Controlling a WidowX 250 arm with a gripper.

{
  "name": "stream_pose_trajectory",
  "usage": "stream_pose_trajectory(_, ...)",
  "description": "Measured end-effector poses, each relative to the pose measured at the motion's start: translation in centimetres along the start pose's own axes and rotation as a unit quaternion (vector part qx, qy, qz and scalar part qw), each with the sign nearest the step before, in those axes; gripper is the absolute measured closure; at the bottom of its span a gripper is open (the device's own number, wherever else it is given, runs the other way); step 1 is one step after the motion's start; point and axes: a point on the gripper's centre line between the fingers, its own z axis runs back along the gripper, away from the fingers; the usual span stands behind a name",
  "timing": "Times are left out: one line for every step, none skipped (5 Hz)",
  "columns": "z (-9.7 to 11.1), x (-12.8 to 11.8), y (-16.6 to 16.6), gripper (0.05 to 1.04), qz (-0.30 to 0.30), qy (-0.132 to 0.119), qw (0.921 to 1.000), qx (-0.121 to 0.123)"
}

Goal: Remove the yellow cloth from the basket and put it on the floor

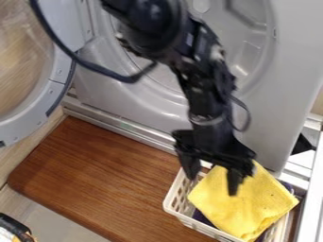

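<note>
I hold the claw (212, 178) open above the basket (194, 224), presumably so it can pinch the yellow cloth (247, 204).

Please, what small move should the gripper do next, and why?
Probably shift slightly toward the middle of the yellow cloth before lowering. The gripper has its jaws open, one over the cloth, the other near the rim of the basket, so closing here might catch little cloth.
</note>
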Motion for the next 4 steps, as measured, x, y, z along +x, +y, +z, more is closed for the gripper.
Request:
stream_pose_trajectory(-1.6,0.1,-0.9,0.083,-0.012,-0.008,0.9998,0.013)
stream_pose_trajectory(-3.2,0.2,-1.0,0.083,-0.024,-0.01,0.9993,0.025)
stream_pose_trajectory(-4.5,0.2,-0.4,0.083,-0.026,-0.009,0.9988,0.04)
stream_pose_trajectory(-5.7,0.6,-0.6,0.083,-0.038,-0.009,0.9987,0.033)
